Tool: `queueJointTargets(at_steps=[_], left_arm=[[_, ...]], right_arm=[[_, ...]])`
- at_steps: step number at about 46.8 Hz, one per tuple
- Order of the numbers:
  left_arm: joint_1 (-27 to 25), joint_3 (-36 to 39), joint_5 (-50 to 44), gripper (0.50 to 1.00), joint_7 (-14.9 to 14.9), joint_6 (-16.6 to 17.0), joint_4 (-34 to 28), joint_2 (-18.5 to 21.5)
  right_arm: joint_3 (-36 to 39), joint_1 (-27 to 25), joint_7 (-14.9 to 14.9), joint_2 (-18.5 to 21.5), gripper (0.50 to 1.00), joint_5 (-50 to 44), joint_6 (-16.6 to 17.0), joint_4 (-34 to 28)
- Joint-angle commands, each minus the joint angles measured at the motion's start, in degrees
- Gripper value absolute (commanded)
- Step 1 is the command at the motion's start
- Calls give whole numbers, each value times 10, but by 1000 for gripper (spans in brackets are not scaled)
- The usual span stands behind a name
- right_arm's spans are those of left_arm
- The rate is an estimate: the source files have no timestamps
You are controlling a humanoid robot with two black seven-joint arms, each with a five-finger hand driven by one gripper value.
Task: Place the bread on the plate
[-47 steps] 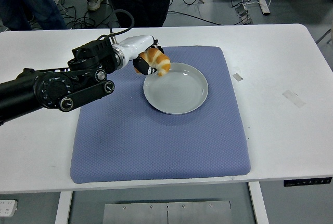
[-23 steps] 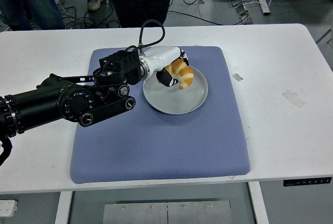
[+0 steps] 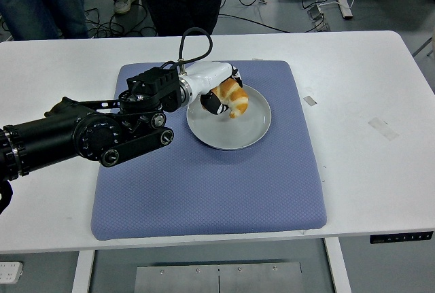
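Head view: the left hand [image 3: 219,96] is clamped on the bread [image 3: 234,98] over the plate [image 3: 234,130]. Released from this height, the bread would drop onto the plate.

no readable text, labels or numbers anywhere

The left arm [image 3: 102,133] spans the blue mat's [image 3: 217,184] left side; plate's [image 3: 238,130] right and near sides lie bare.

Plate [image 3: 231,133] on mat [image 3: 204,177], table [image 3: 367,102]
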Motion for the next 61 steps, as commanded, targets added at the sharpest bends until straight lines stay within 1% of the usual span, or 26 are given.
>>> queueJointTargets(at_steps=[1, 3, 4, 10, 16, 19, 24, 32, 35, 39, 46, 53, 58, 61], left_arm=[[0, -1, -4, 923, 0, -1, -2, 0], [0, -1, -6, 958, 0, -1, -2, 1], [0, -1, -6, 967, -1, -2, -2, 0], [1, -1, -7, 975, -1, -6, -3, 1], [0, -8, -14, 975, -1, -6, -15, 5], [-2, -18, -40, 972, -1, -6, -17, 8], [-4, -61, -94, 963, -4, -5, -17, 14], [-5, -142, -136, 946, -13, -4, -17, 30], [-4, -154, -155, 946, -17, -4, -17, 43], [-3, -158, -190, 942, -34, 0, -17, 59], [0, -183, -278, 934, -85, 17, -16, 116], [5, -216, -339, 933, -107, 18, -15, 177], [31, -252, -367, 934, -137, 18, -14, 214], [49, -277, -383, 934, -154, 17, -9, 229]], right_arm=[[0, 0, 0, 0, 1000, 0, 0, 0], [0, 0, 0, 0, 1000, 0, 0, 0], [0, 0, 0, 0, 1000, 0, 0, 0], [0, 0, 0, 0, 1000, 0, 0, 0], [0, 0, 0, 0, 1000, 0, 0, 0], [0, 0, 0, 0, 1000, 0, 0, 0], [0, 0, 0, 0, 1000, 0, 0, 0], [0, 0, 0, 0, 1000, 0, 0, 0], [0, 0, 0, 0, 1000, 0, 0, 0], [0, 0, 0, 0, 1000, 0, 0, 0], [0, 0, 0, 0, 1000, 0, 0, 0], [0, 0, 0, 0, 1000, 0, 0, 0], [0, 0, 0, 0, 1000, 0, 0, 0], [0, 0, 0, 0, 1000, 0, 0, 0]])
